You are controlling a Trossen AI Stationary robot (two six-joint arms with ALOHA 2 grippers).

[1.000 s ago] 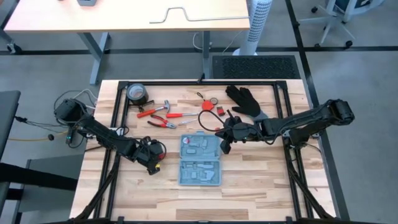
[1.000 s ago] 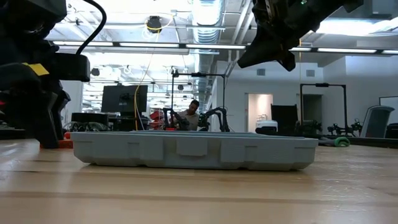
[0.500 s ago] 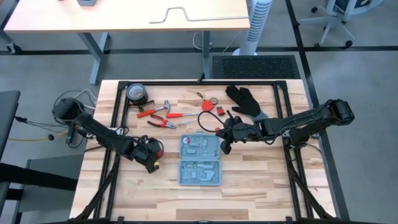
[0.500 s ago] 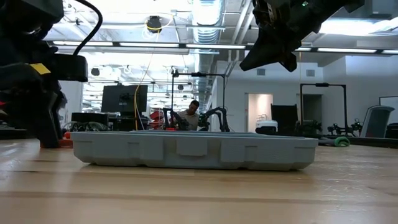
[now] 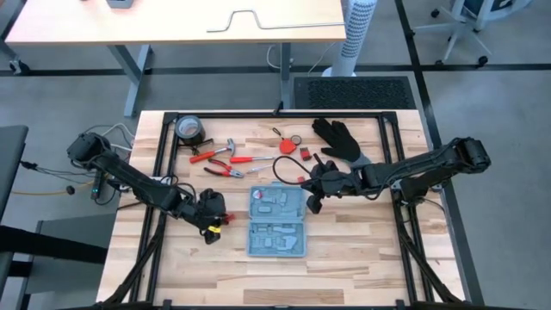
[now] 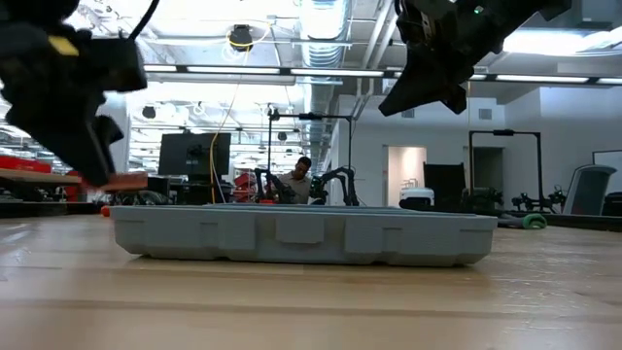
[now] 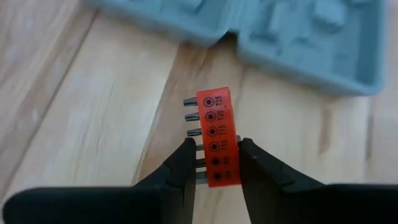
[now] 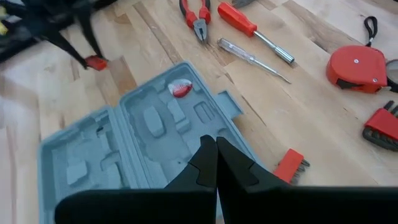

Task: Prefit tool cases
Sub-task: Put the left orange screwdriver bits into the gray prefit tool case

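My left hand [image 7: 213,163] grips the red bit holder [image 7: 217,137] beside the open case [image 5: 277,222]; next I seat it in its recess. My right hand [image 8: 215,163], pinched empty, hovers over the case.

Arms relative to case [image 5: 277,222]
Left gripper [image 5: 215,219]: just left of case, raised, clamped on red bit holder [image 7: 217,137]. Right gripper [image 5: 313,200]: above case's right edge, fingers together.

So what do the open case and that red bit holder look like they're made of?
The case looks like moulded matte blue-grey plastic, judging by its formed recesses. The bit holder in the left gripper looks like glossy red plastic with printed sizes, carrying dark metal-looking bits.
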